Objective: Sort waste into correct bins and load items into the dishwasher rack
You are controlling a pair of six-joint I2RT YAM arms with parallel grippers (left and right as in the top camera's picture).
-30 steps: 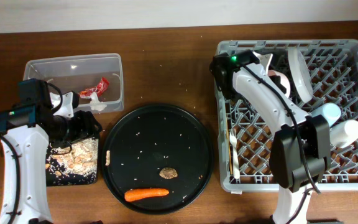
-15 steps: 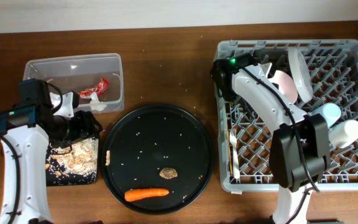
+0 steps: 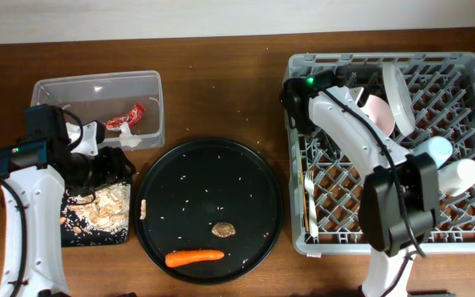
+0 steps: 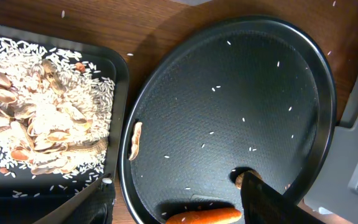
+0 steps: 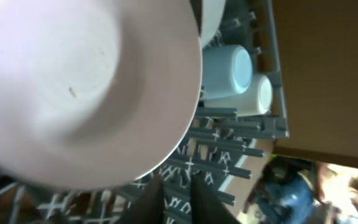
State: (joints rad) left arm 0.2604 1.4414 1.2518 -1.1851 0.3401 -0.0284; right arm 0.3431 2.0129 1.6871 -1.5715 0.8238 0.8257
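Note:
My right gripper [image 5: 173, 199] is inside the grey dishwasher rack [image 3: 468, 66]. Its fingers are close together with only rack lattice between them, right beside the pale plate [image 5: 73, 81], which also shows in the overhead view [image 3: 376, 109]. The white bowl [image 3: 398, 95], light-blue cup [image 3: 438, 148], white cup [image 3: 466, 175] and white utensil [image 3: 310, 202] sit in the rack. My left gripper [image 4: 173, 208] is open and empty near the black rectangular tray. Beige scraps [image 4: 42, 124] fill the black rectangular tray [image 4: 120, 93]. The red wrapper [image 3: 126, 120] and tissue [image 3: 129, 140] lie in the clear tub [image 3: 97, 87].
The large round black tray [image 3: 209, 165] lies between the bins and the rack. It holds scattered rice grains and one beige scrap [image 4: 135, 140] near its left rim. A wooden stick shows in the rack.
The right arm shifted slightly in the rack, and more of the plate's face shows now. The left arm has not moved.

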